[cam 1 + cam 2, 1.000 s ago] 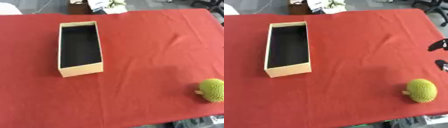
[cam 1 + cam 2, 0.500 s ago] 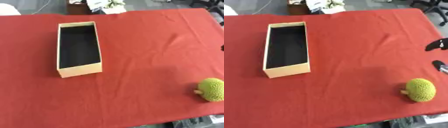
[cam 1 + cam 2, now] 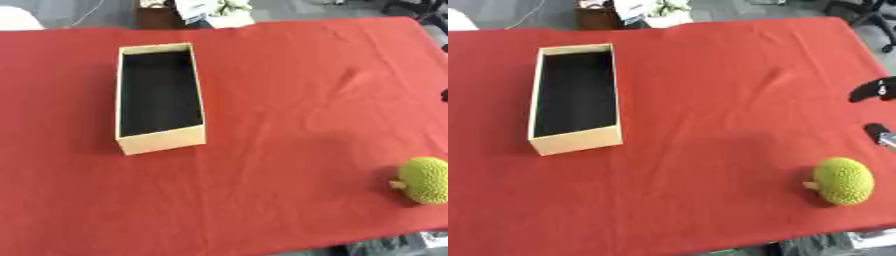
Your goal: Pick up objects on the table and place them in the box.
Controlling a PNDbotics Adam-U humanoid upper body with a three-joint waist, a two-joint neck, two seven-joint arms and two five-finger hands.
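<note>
A tan cardboard box (image 3: pixel 576 141) with a dark, empty inside lies open on the red tablecloth at the left. A round, bumpy yellow-green fruit (image 3: pixel 843 180) with a short stub sits near the front right of the table. Of my right hand (image 3: pixel 871 90) only two black fingertips show at the right edge of the right eye view, spread apart and holding nothing. They are a short way behind the fruit and do not touch it. My left hand is not in either view.
The red cloth (image 3: pixel 289 75) covers the whole table, with a small crease at the right middle. Clutter and a dark stand (image 3: pixel 166 15) sit beyond the far edge. The front edge of the table runs just below the fruit.
My right hand's fingertips have edged slightly leftward at the right edge. The box and the fruit have stayed where they were.
</note>
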